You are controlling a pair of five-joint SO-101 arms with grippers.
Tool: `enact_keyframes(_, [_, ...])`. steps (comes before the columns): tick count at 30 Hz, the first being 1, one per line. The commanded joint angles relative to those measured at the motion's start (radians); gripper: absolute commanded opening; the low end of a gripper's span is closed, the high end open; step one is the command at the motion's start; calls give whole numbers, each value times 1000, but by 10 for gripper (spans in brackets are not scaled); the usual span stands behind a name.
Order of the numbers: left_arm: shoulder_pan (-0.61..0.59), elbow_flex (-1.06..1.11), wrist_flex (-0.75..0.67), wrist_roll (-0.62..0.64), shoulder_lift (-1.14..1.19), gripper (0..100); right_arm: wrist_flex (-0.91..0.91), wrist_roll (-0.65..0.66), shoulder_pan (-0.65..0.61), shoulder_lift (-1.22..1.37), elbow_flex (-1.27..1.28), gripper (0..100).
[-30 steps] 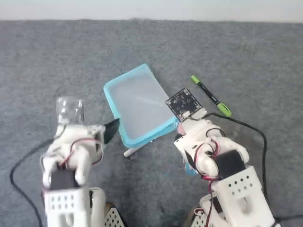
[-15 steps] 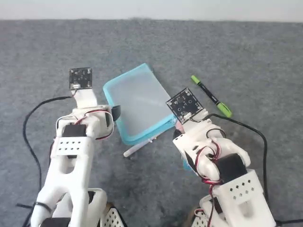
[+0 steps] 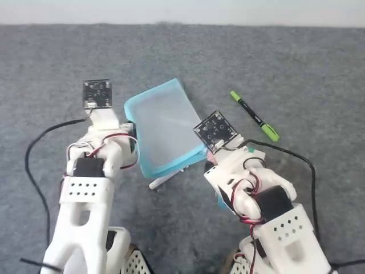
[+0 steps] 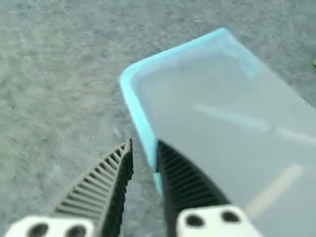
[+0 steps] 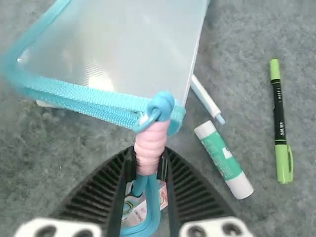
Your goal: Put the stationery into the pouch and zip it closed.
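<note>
Left arm has swung in to the pouch (image 3: 165,123), w/ left gripper (image 4: 144,150) now astride its teal side edge, jaws slightly apart. Pouch's near edge is held up off the carpet (image 3: 296,63); right gripper (image 5: 146,155) clamps the pink pull (image 5: 148,140) at its corner. Green pen (image 5: 279,123), glue (image 5: 223,159) & white pen (image 5: 206,104) lie outside, beside it. Left should pinch the edge firm 1st, so pouch won't slide when right tugs.

We look down on a tabletop (image 3: 319,68) covered in coarse grey carpet-like fabric, its nap mottled light and dark. Along the far side we see a plain pale strip (image 3: 182,11), wall or border we cannot tell. The light falls soft and even, leaving only faint shadows on the fabric.
</note>
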Motion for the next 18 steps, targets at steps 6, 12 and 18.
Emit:
enact_keyframes(6, [57,-42,-95,2,195,15,-8,11,1,-21,-40,6])
enact_keyframes(12, [178,-88,-146,-31,399,15,13,12,-4,85,-264,6])
enact_keyframes(18, [204,-91,-147,-35,423,15,48,-8,-36,341,-560,6])
